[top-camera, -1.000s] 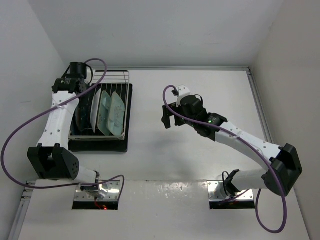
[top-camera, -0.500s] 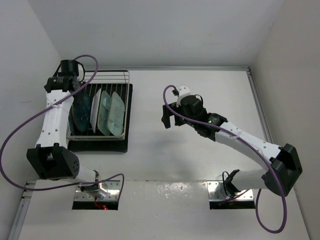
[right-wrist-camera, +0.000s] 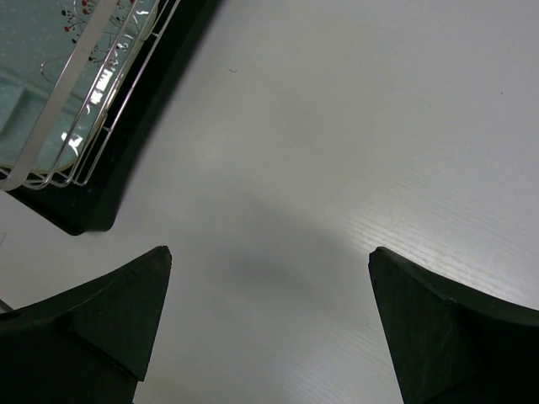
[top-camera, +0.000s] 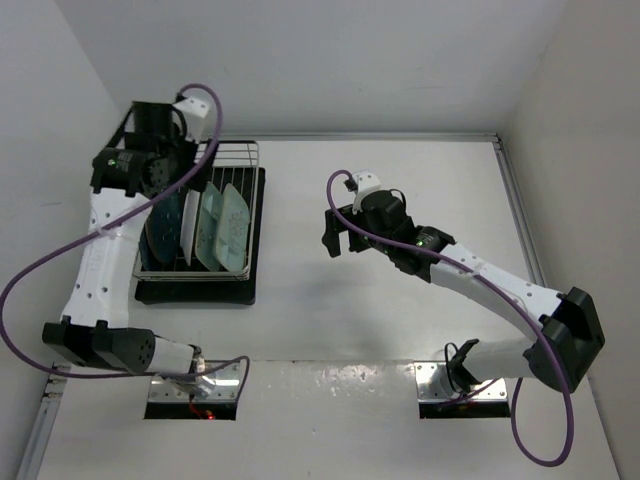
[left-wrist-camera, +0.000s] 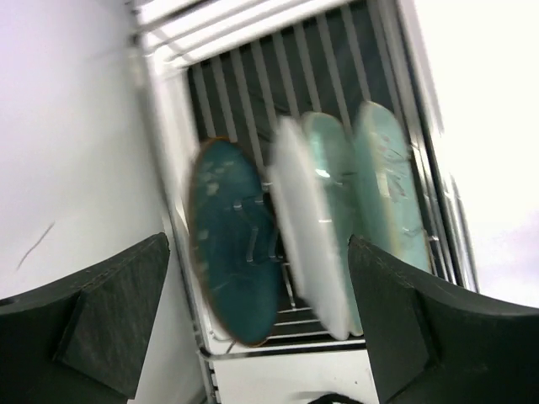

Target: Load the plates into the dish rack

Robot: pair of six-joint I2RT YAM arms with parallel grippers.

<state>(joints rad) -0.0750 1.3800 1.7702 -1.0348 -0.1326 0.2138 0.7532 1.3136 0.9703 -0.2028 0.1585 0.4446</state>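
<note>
1. Plates (left-wrist-camera: 312, 219) are stood on edge in the dish rack (top-camera: 235, 150), upper left overhead.
2. The left gripper (left-wrist-camera: 257, 244) is spread apart above them, near the wall (left-wrist-camera: 76, 126).
3. The right gripper (right-wrist-camera: 269, 252) is spread apart over the table (right-wrist-camera: 337, 126), centre frame.

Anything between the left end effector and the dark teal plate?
Nothing visible. The open left end effector faces the dark teal plate directly; it stands in the dish rack beside a pale plate.
</note>
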